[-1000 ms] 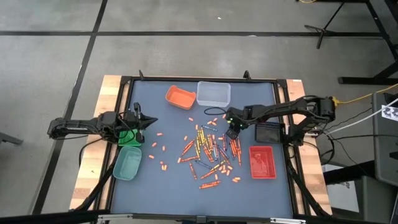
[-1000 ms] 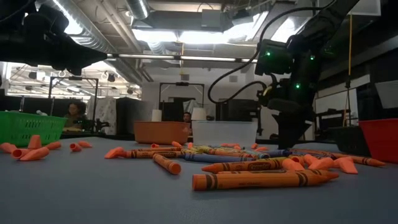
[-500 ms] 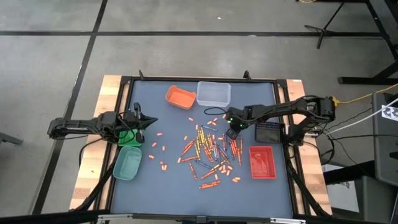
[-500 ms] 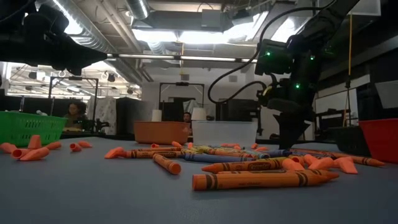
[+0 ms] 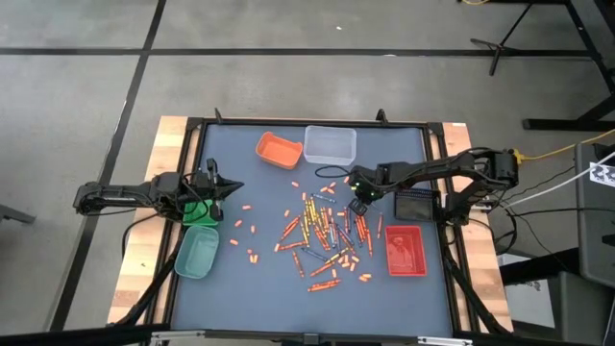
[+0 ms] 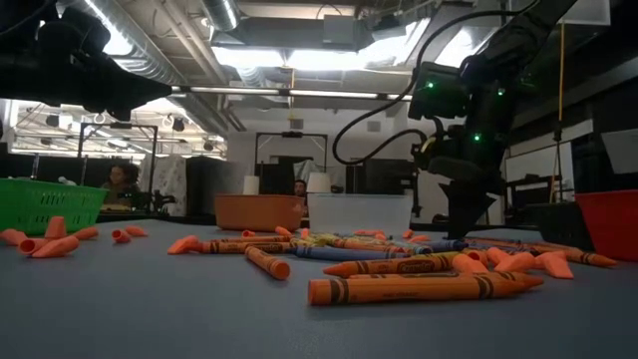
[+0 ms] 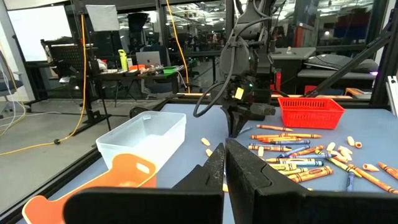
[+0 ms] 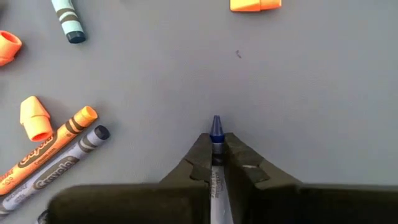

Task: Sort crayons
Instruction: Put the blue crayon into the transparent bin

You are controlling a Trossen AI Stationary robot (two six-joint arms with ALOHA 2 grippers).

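A dark blue-grey table [image 5: 259, 279] is carrying crayons [image 5: 327, 231] scattered around its centre, an orange tray [image 5: 279, 150] and clear tray [image 5: 330, 144] at twelve o'clock, a red tray [image 5: 405, 251] toward four, a teal tray [image 5: 197, 254] toward eight, and what is probably a dark tray [image 5: 417, 206] at three.

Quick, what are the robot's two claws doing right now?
Left gripper: jaws closed, holding nothing, by the green basket.
Right gripper: jaws closed on a blue crayon, over the crayon pile.
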